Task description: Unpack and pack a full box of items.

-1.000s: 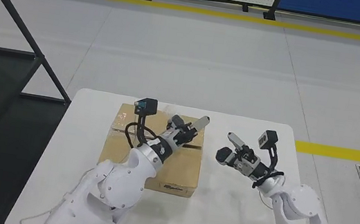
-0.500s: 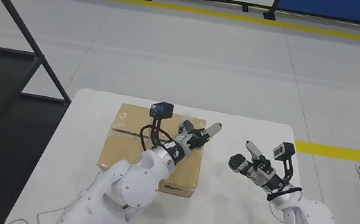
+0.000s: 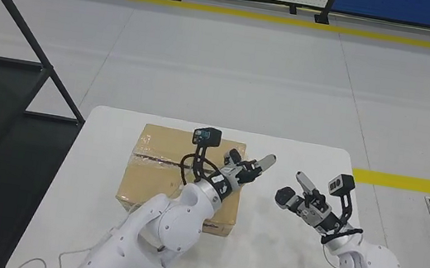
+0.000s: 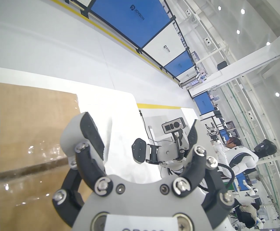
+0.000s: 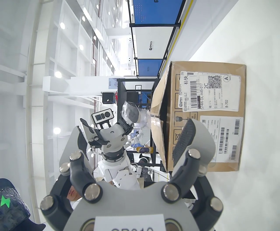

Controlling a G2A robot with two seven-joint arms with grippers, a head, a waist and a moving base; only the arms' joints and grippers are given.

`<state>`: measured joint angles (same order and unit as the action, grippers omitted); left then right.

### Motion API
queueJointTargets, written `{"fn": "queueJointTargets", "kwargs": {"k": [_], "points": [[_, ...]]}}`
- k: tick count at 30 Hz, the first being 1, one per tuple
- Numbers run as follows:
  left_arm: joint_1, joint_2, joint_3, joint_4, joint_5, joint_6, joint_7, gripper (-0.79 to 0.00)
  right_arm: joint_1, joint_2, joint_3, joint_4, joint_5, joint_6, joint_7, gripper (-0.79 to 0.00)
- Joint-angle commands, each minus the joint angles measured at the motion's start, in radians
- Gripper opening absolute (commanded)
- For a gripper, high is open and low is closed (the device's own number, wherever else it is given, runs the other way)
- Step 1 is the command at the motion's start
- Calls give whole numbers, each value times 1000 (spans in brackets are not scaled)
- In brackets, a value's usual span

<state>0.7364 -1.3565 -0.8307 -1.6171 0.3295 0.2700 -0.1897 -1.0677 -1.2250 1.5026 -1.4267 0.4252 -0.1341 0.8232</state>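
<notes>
Shifted right: left fingers [image 3: 265, 159] past box [image 3: 161, 169] edge, right fingers [image 3: 302, 181] nearby (both wide).

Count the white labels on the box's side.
2, side by side on the cardboard box's side facing the right gripper: a large label and a smaller barcode label. Other faces may hide more.

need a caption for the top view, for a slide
Cardboard box with slit tape and flaps slightly ajar on a white table; left tool open at its edge, right tool open beside it, both empty.
</notes>
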Motion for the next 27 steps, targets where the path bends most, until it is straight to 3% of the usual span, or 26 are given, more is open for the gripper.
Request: {"fn": "queueJointTargets", "kwargs": {"k": [1, 9, 14, 18, 22, 27], "points": [[-4, -6, 6, 7, 6, -1, 6, 0, -6, 2, 3, -2, 2, -4, 2, 0], [-11, -29, 10, 17, 1, -15, 42, 0, -21, 9, 13, 2, 15, -19, 11, 0], [21, -21, -78, -96, -15, -42, 42, 0, -26, 14, 26, -2, 24, -41, 37, 0], [110, 11, -251, -281, 4, -74, -6, 0, -29, 25, 37, -19, -24, -81, 108, 0], [240, 45, -504, -442, -11, -116, -73, 0, -19, 32, 25, -21, -109, -94, 123, 0], [404, 69, -828, -520, -96, -181, -104, 0, -19, 32, 25, -21, -109, -94, 123, 0]]}}
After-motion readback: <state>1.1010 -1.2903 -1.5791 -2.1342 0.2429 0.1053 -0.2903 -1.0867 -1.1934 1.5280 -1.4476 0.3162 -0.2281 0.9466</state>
